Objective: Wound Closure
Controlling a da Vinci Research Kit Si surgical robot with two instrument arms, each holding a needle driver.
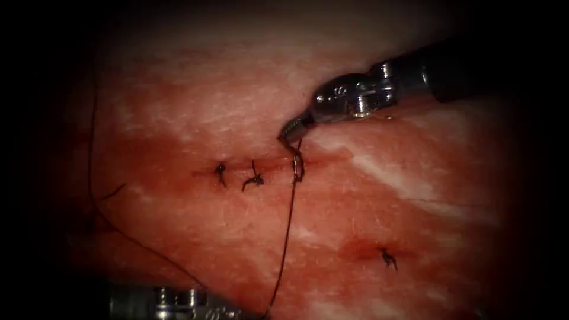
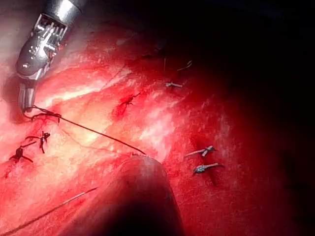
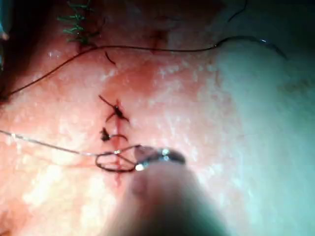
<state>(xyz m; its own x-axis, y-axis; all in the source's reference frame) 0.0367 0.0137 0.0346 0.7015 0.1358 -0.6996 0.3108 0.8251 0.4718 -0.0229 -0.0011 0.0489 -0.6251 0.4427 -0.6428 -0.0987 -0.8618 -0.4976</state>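
Observation:
The cut (image 1: 261,169) runs across the tissue (image 1: 195,118) and carries two tied knots (image 1: 255,179). My right tool (image 1: 288,136) reaches in from the upper right, jaws shut on the thread (image 1: 287,237) just above the cut's right end, where a small loop (image 1: 297,167) sits. That loop (image 3: 115,162) lies beside the jaw tips. From it the thread runs straight down to my left tool (image 1: 237,311) at the bottom edge and goes on past its tip (image 2: 142,158). A dark curved needle (image 3: 256,40) lies free on the tissue, in neither tool.
A separate knot (image 1: 388,258) sits on a red patch at the lower right. A long slack strand (image 1: 92,154) trails down the left side of the tissue. Several older stitches (image 2: 204,160) mark the tissue in the left wrist view.

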